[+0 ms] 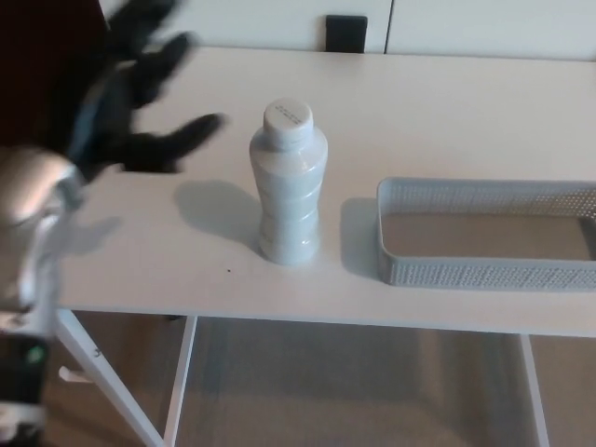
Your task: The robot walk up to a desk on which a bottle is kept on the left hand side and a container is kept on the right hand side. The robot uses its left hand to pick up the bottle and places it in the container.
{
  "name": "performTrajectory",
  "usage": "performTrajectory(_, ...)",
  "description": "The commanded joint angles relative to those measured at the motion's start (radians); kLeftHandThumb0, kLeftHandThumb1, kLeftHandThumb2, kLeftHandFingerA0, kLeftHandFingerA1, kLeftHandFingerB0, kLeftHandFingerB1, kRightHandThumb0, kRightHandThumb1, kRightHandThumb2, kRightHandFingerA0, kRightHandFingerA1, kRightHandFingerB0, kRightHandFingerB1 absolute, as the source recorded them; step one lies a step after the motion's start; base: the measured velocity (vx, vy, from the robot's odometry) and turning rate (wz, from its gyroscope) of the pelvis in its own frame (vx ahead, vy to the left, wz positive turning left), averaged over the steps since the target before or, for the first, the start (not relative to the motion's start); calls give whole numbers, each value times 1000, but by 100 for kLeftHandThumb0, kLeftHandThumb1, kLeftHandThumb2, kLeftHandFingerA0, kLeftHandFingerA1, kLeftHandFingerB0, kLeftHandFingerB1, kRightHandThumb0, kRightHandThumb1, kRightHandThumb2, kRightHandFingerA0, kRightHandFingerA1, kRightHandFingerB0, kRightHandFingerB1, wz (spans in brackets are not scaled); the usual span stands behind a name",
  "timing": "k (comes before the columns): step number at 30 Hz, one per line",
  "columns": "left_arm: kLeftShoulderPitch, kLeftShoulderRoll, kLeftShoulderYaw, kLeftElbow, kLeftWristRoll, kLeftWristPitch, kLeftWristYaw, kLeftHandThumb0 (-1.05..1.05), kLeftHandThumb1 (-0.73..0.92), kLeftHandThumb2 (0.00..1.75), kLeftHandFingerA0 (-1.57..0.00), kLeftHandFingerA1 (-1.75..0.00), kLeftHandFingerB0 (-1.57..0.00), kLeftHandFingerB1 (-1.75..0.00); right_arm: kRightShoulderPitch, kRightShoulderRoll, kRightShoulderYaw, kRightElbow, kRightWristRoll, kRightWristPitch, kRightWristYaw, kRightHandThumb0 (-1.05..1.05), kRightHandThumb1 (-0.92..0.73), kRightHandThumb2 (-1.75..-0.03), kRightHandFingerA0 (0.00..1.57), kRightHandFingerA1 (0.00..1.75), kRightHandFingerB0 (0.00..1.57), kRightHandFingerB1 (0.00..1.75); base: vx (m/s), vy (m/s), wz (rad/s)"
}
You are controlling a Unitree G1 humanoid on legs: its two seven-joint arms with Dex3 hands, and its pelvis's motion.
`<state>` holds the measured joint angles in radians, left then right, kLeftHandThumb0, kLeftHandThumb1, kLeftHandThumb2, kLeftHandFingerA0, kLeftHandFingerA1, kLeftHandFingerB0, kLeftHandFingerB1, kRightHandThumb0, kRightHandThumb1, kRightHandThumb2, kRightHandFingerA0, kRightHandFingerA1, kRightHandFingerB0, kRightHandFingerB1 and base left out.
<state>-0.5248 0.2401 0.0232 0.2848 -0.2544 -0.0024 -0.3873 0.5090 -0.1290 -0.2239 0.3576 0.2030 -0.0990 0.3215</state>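
A white bottle (290, 184) with a white cap stands upright on the white desk (447, 102), left of centre. To its right lies a low grey mesh container (488, 233), nothing showing inside, cut off by the picture's right edge. My left hand (130, 102) has come in at the upper left, blurred, open with fingers and thumb spread. It hovers above the desk's left part, to the left of the bottle and apart from it. The silver forearm (33, 214) runs down the left edge. My right hand does not show.
The desk's front edge (307, 317) crosses the lower picture, with white legs and beige floor below. A black socket plate (346, 33) sits on the wall behind the desk. A dark area lies beyond the desk's left edge.
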Motion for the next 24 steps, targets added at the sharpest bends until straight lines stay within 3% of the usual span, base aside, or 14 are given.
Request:
performTrajectory(1,-138,-69,-132,115,126,195,62,-67,41,78,0,-12,0,-8,-28,-5,-28,-8,13,-21,-18,-59,-49,-55,40,49,39,41,0,0,0)
performTrajectory(4,-130,-62,-121,152,111,193,51,-69,43,74,0,-8,0,0,-35,-6,-24,-26,-1,4,-36,-56,-48,-56,42,48,40,39,0,0,0)
performTrajectory(11,-99,-42,-78,153,71,207,12,-71,44,75,0,-5,0,0,-24,5,-20,-85,7,36,-40,-55,-49,-55,40,51,41,43,0,0,0)
performTrajectory(24,-53,-10,-37,106,69,233,-27,-67,41,72,0,-7,0,0,-91,-11,-28,-10,17,4,-4,-57,-49,-55,38,53,38,44,0,0,0)
